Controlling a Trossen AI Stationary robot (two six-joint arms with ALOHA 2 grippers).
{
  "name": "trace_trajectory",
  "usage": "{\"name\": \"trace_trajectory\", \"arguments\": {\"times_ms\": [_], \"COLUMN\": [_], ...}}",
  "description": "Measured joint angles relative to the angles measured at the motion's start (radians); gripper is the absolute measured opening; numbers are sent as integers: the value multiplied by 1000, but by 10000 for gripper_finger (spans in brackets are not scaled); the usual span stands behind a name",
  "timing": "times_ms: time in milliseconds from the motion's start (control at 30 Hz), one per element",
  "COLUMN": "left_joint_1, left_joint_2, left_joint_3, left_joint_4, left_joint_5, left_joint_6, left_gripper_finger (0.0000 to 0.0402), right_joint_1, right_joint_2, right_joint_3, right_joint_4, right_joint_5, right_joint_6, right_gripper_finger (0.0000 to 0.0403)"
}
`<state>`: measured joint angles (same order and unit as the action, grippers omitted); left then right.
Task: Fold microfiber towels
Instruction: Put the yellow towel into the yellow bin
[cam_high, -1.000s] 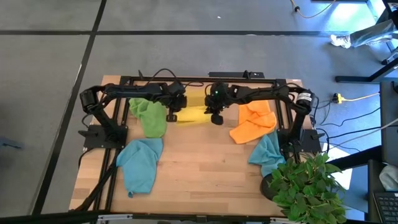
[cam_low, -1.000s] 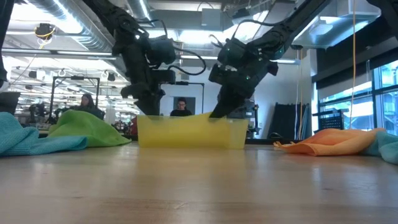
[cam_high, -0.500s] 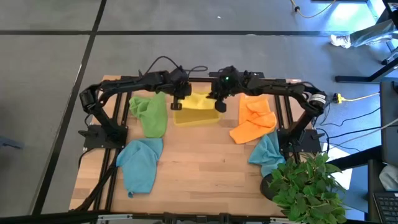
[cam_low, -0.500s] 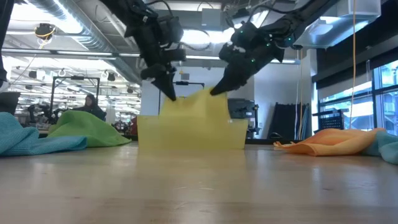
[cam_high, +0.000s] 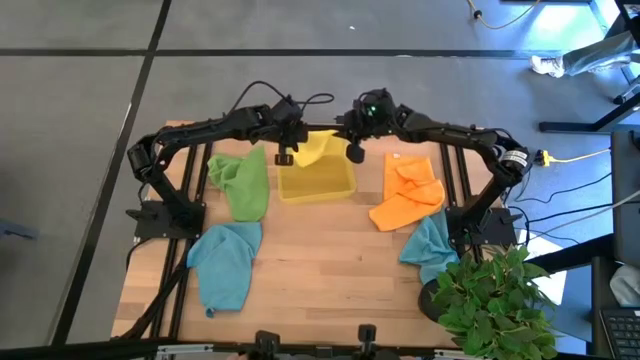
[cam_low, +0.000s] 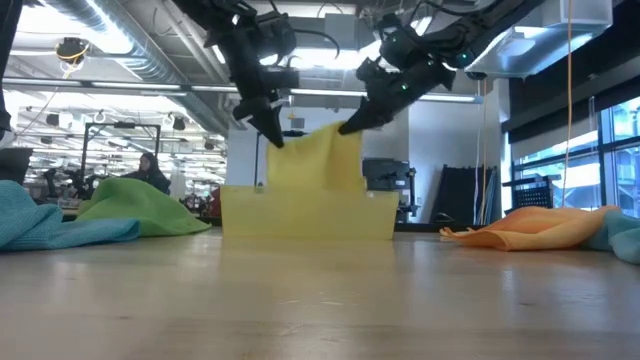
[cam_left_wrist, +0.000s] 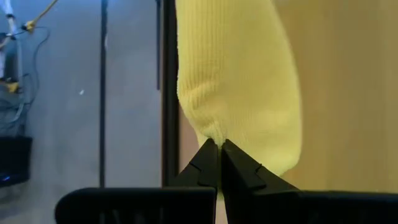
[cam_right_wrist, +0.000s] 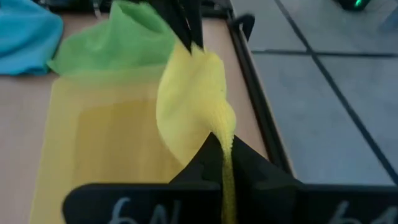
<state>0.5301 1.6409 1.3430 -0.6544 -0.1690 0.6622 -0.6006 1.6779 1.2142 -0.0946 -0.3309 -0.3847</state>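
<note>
A yellow microfiber towel hangs over the translucent yellow tray at the table's far middle. My left gripper is shut on its left end and my right gripper on its right end. In the low view the towel drops from the fingers into the tray, whose wall hides its lower part. A green towel and a teal one lie crumpled on the left of the table. An orange towel and another teal one lie on the right. My left gripper pinches a bunched bit of the yellow towel's upper edge between its two fingertips, slanting down from the table's left. The cloth hangs below the fingers toward the tray. My right gripper pinches the other end of that upper edge between its fingertips, slanting down from the right. The edge spans between both grippers.
A potted plant stands at the near right corner. Bare wood lies in the middle and near part of the table. A dark frame runs along the far edge, with people and room clutter beyond it in the low view.
Both grippers have risen from the tray and gone a little toward the far edge, staying shut. The yellow towel's upper edge has been drawn up out of the tray between them, while its lower part stays down inside it.
</note>
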Motion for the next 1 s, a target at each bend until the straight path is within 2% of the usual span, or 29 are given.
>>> {"name": "trace_trajectory", "arguments": {"times_ms": [367,600,800,1000], "left_joint_1": [26,60,52,32], "left_joint_2": [-49,-72,-72,-72], "left_joint_3": [0,1,1,-13], "left_joint_4": [-7,3,-5,-57], "left_joint_5": [-81,-21,-2,69], "left_joint_6": [39,55,73,74], "left_gripper_finger": [0,0,0,0], "right_joint_1": [0,-26,-29,3], "right_joint_2": [3,5,5,44], "right_joint_3": [21,21,21,21], "right_joint_4": [-52,-35,-62,-102], "right_joint_5": [-3,-29,-88,-89], "right_joint_6": [-64,-86,-131,-171], "right_gripper_finger": [4,4,4,4]}}
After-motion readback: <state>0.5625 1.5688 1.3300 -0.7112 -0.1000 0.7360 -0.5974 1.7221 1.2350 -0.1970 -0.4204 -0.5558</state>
